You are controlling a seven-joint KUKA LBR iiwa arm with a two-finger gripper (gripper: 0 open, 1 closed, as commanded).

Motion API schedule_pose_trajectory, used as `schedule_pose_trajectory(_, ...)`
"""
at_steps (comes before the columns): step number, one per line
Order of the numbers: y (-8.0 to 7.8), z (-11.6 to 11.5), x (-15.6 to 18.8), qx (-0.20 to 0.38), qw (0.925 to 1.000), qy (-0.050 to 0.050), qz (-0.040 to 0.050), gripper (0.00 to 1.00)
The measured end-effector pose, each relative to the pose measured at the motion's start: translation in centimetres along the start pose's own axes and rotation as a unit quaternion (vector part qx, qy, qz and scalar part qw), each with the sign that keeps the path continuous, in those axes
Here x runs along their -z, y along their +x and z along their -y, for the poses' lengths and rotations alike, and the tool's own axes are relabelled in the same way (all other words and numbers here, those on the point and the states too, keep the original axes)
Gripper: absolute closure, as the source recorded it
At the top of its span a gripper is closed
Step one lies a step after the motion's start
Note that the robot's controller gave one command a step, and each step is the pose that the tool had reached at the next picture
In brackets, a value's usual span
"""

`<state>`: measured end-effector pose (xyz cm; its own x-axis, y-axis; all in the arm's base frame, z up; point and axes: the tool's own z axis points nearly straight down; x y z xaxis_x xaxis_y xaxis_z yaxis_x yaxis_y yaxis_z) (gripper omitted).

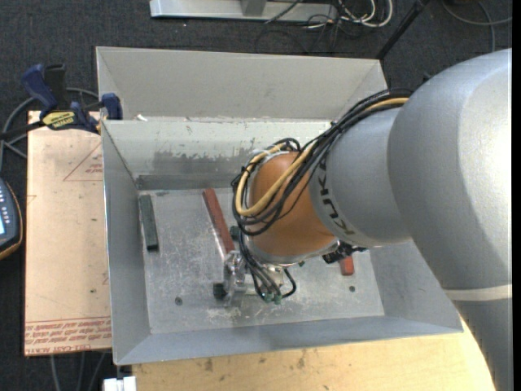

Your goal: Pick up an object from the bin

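The gripper (234, 282), open or closed I cannot tell, is hanging from the arm (456, 177) partly lettered "UKA", just past the near end of a long flat reddish-brown stick (215, 214), a dark grey bar (147, 222) lying well to its left.

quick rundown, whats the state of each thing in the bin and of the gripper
gripper: low over the bin floor, near the front wall
dark grey bar: lying flat at left, apart from everything else
reddish-brown stick: lying flat, slanted, lower end by the gripper
small black piece: on the floor beside the gripper, contact unclear
small red piece: on the floor at right, partly hidden by the arm
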<state>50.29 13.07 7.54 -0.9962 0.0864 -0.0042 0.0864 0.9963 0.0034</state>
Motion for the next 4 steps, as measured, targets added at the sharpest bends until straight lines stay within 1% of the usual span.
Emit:
schedule_pose_trajectory(1,0.2,0.1,-0.2,0.0,1.0,0.001,-0.0026,0.0)
schedule_pose_trajectory(2,0.1,0.1,-0.1,0.0,1.0,0.001,-0.0021,1.0)
schedule_pose_trajectory(3,0.1,0.1,-0.2,0.0,1.0,0.001,-0.0023,0.0)
schedule_pose_trajectory(4,1.1,5.8,-0.3,-0.003,1.0,0.001,0.0046,0.0)
